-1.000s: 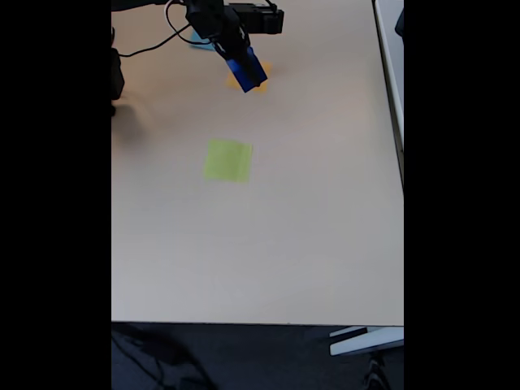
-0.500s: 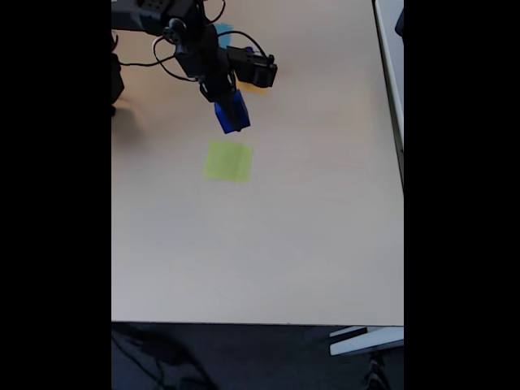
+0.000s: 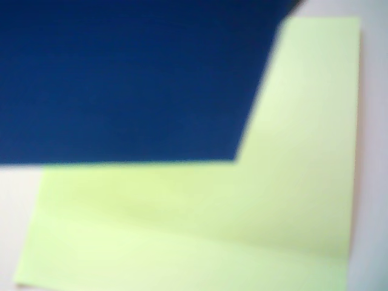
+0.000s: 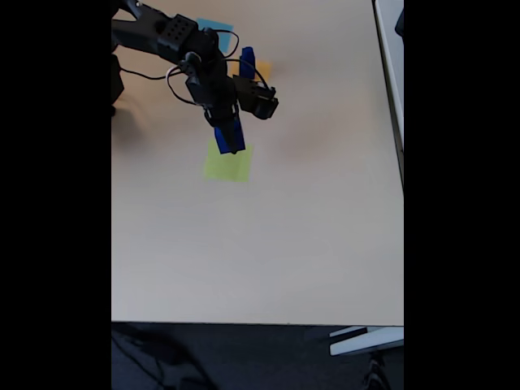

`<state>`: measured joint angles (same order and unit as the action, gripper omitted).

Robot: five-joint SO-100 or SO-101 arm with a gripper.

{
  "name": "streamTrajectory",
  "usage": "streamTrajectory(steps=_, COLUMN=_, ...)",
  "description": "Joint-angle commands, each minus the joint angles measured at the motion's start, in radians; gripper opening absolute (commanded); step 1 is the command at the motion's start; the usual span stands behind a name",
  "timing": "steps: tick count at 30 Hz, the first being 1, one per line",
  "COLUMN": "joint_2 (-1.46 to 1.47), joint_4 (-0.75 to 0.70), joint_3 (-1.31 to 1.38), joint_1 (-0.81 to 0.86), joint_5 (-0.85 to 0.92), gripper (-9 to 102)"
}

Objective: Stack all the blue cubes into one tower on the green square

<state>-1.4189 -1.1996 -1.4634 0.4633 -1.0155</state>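
Above the green square (image 4: 228,165), the fingers (image 4: 231,143) hold a blue cube (image 4: 230,134), its long side pointing down toward the paper

Wrist view blurred throughout. Blue cube (image 3: 127,79) cut off by top and left edges, hiding upper-left part of green square (image 3: 200,224); square's lower edge cropped. Fixed view: hand (image 4: 230,138) too small to judge finger spacing; light-blue square (image 4: 213,25) and orange square (image 4: 262,70) partly hidden by arm.
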Motion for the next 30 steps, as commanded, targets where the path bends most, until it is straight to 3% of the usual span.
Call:
streamTrajectory(steps=1, joint_2=0.009, joint_4=0.017, joint_3=0.046, joint_1=0.003, joint_5=-0.012, gripper=0)
streamTrajectory(steps=21, joint_2=0.178, joint_4=0.034, joint_3=0.190, joint_1=-0.026, joint_5=-0.146, gripper=0)
streamTrajectory(steps=30, joint_2=0.172, joint_4=-0.069, joint_3=0.178, joint_1=-0.029, joint_5=-0.175, gripper=0)
